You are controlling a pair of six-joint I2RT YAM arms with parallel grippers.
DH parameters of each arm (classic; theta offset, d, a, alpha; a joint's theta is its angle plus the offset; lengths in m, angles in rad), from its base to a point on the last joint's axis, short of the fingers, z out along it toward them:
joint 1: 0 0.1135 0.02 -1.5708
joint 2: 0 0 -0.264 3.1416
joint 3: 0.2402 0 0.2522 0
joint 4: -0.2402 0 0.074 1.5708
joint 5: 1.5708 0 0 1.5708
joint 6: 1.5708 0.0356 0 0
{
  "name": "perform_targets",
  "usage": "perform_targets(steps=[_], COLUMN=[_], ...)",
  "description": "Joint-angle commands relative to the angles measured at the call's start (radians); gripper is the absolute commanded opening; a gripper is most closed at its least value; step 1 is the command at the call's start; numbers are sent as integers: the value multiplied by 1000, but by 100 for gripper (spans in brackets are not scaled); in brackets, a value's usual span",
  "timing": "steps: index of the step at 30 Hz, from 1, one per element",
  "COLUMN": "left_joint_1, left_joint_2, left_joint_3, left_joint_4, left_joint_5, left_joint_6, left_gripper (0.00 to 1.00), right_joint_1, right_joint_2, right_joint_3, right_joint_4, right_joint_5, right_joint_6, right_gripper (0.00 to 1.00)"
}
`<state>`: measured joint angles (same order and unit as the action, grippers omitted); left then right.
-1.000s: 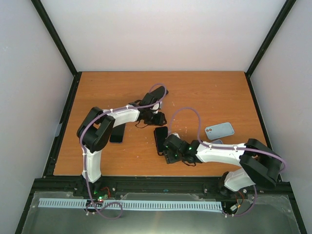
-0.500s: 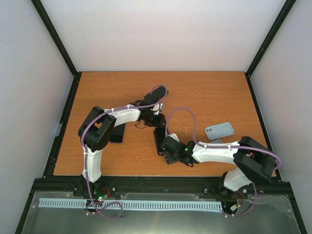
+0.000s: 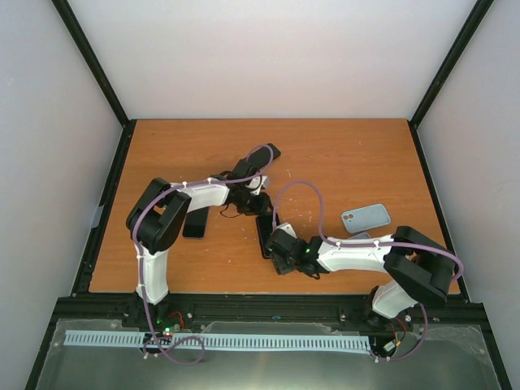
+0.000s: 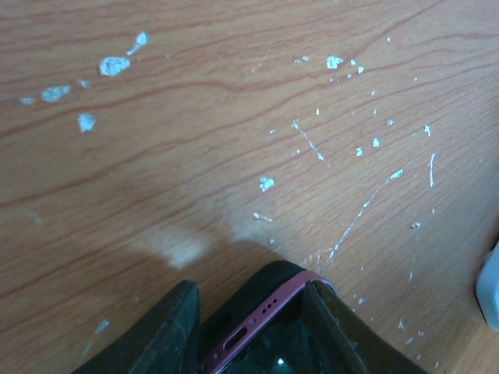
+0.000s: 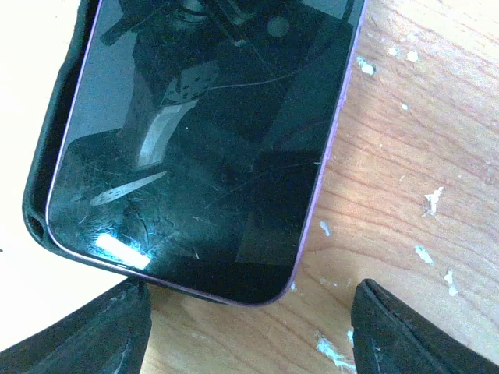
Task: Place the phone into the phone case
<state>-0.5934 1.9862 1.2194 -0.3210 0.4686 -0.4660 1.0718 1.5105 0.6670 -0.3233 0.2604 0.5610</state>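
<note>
A dark-screened phone [image 3: 266, 231] with a purple rim lies mid-table, resting in a black phone case [image 5: 39, 210] whose rim shows along its left side. My left gripper [image 3: 262, 206] is at the far end. In the left wrist view the gripper [image 4: 249, 292] has its jaws narrowed onto the phone [image 4: 261, 323], which shows its port edge. One finger touches the phone's corner and the other the case rim [image 4: 269, 273]. My right gripper [image 3: 278, 245] is at the near end. In the right wrist view the gripper [image 5: 249, 300] stands open, just short of the phone [image 5: 203, 132].
A light blue case [image 3: 366, 217] lies at the right, with a small pale object [image 3: 362, 237] partly hidden by the right arm. A black slab [image 3: 195, 223] lies beside the left arm. A pale object [image 4: 491, 288] shows at the left wrist view's right edge.
The left gripper has come down onto the phone's far end and its jaws have narrowed. The right gripper has barely moved at the phone's near end.
</note>
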Motion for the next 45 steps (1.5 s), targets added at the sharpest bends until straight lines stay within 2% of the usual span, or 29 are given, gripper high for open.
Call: perform_targets(steps=[1,4,8,10,14,18,21,23,25,28,34,39,45], left_joint_1=[-5,-4,-5,-4,-3,-2,-2,-2,-2,-2,-2,-2,13], left_joint_2=[-53,-74,-100,-125,-176,-216,-234,-252,-278,-324,-354,-349,-352], left_joint_3=[-45,-51,-32,-20,-14,-58,-108,-149,-195,-258,-334,-358,-381], left_joint_4=[-35,-27,-46,-55,-67,-72,-56,-37,-10,35,112,152,150], left_joint_5=[30,25,-82,-138,-206,-254,-242,-221,-201,-169,-104,-68,-80], left_joint_6=[-34,-48,-87,-106,-129,-149,-162,-173,-188,-216,-234,-237,-260], left_gripper=[37,38,48,58,63,63,60,59,57,57,57,53,47], right_joint_1=[-1,-1,-1,-1,-1,-1,-1,-1,-5,-36,-172,-285,-336], right_joint_2=[34,34,22,11,-13,-22,-23,-35,-65,-125,-216,-166,-44], right_joint_3=[4,4,2,-1,-12,-17,-17,-22,-34,-65,-123,-152,-155], right_joint_4=[76,94,105,110,134,169,191,187,180,196,283,439,588], right_joint_5=[65,53,31,16,-43,-109,-147,-158,-153,-200,-345,-494,-549], right_joint_6=[11,2,-4,-6,-20,-41,-52,-50,-35,-22,31,117,193], right_gripper=[67,64,60,58,54,51,41,40,42,49,58,66,74])
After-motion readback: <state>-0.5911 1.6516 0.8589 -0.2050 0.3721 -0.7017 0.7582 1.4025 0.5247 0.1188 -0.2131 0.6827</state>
